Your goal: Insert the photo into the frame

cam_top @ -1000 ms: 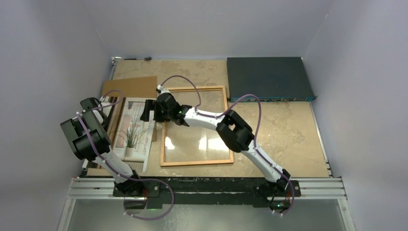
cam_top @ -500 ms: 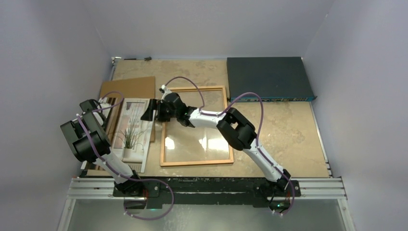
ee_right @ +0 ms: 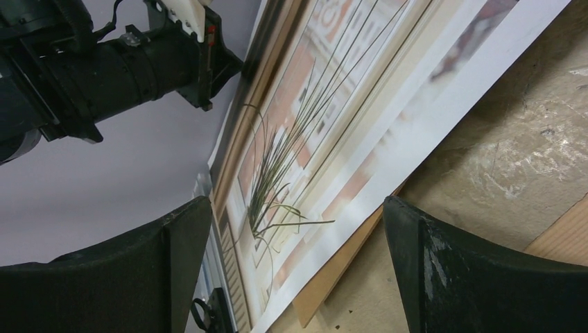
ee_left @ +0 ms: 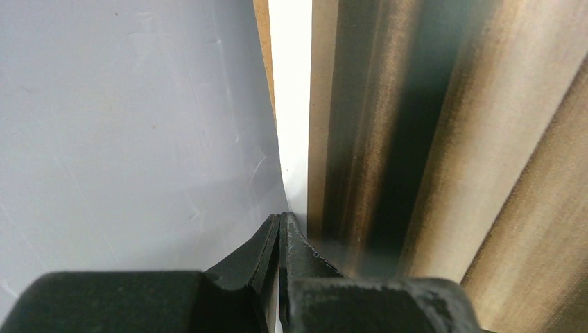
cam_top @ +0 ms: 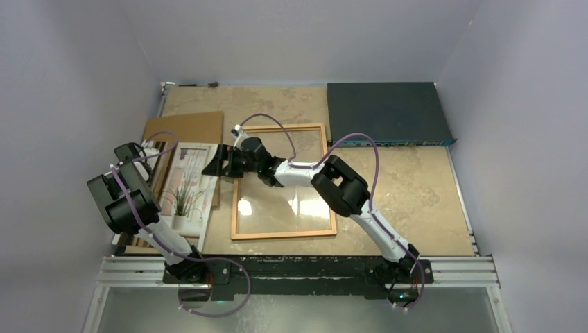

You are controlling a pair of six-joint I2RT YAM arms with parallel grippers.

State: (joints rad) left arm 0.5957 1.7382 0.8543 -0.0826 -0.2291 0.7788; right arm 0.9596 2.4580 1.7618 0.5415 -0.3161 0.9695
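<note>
Top external view: we see the right arm stretched left across the upper left corner of the frame (cam_top: 284, 234), elbow bent above the glass, its wrist low near the table (cam_top: 416, 187). The right gripper (cam_top: 213, 164) hangs at the right edge of the photo (cam_top: 187, 184). In the right wrist view its two fingers (ee_right: 173, 263) stand wide apart with nothing between them but the print below. The left arm folds back on itself at the left side of the table, forearm pointing away from the base. In the left wrist view the left gripper (ee_left: 281, 232) is pinched tight, the print's white edge running right into the closed tips, so we read it as clamped on that sheet's left edge.

The photo sits left of the frame, partly over the brown backing board (cam_top: 194, 125), its left side low and its right edge down by the table. It shows a spindly dark plant before pale curtains, with pink and brown bands and a white border. The frame lies flat, orange-brown wood around clear glass that catches light. A dark blue box (cam_top: 385, 111) rests at the far right corner.
</note>
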